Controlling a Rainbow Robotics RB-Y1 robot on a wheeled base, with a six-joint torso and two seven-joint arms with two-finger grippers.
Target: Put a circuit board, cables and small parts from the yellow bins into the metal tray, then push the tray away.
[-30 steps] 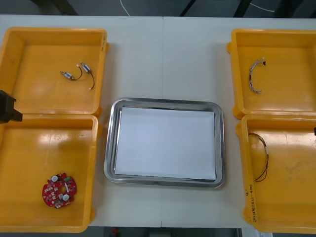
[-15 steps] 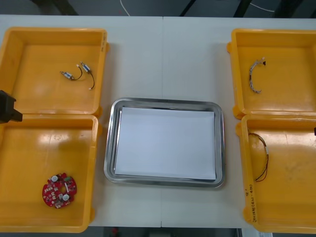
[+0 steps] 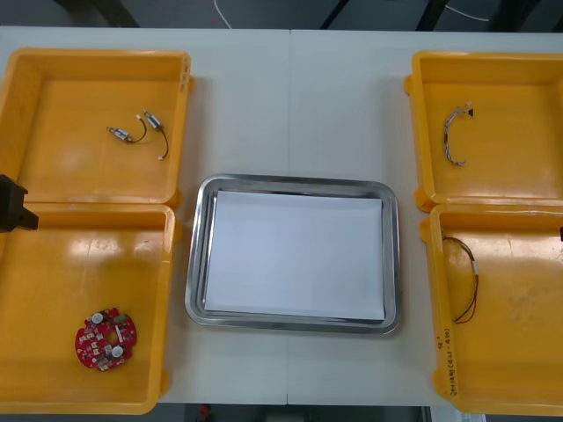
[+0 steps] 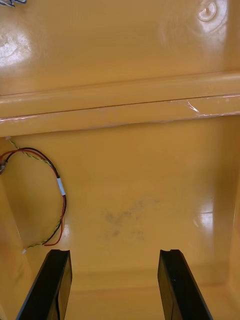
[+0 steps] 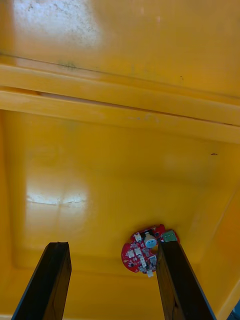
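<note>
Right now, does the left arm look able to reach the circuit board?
Probably yes: the left gripper hangs open over the yellow bin, and the circuit board lies uncovered close by it.

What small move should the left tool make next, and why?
Probably shift the left tool sideways and down onto the red circuit board: it hangs open over the near left bin, the board beside one finger, not between them; the metal tray holds no parts. Right tool open over the near right bin.

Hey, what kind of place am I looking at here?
Likely an electronics kitting or assembly bench: yellow bins holding a round red circuit board and a red and yellow cable flank a metal tray.
</note>
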